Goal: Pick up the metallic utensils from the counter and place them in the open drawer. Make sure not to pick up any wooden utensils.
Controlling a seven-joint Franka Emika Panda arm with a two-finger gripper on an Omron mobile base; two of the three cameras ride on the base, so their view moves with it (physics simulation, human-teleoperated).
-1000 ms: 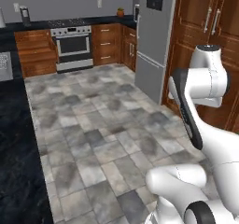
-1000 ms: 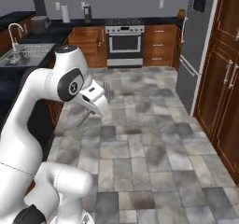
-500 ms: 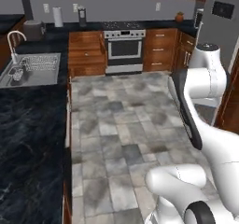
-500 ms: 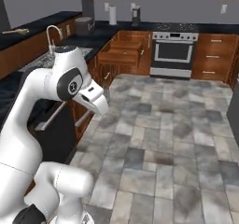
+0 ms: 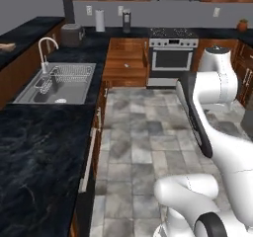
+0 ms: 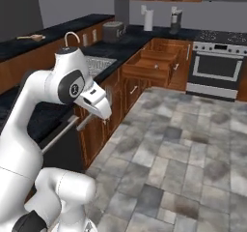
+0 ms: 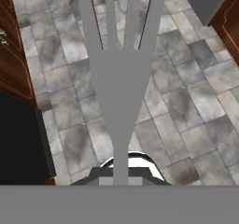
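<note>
Close up in the hand view, a grey metal fork (image 7: 122,73) rises from between the gripper's closed jaws, its four tines pointing away over the grey stone floor tiles (image 7: 186,92). The gripper (image 7: 121,180) is clamped on the fork's handle. Below it to one side stands reddish-brown cabinet panelling (image 7: 11,64). Further out, in the left base view, the black marbled counter (image 5: 39,147) runs along the left, with a steel sink (image 5: 57,83) and its curved faucet (image 5: 45,46) set into it. Beyond the sink the open drawer (image 5: 126,60) stands pulled out, a small pale piece (image 5: 127,64) lying on its flat bottom. Farthest back sits a steel oven range (image 5: 173,53), and a tan wooden utensil (image 6: 31,37) lies on the far left counter.
</note>
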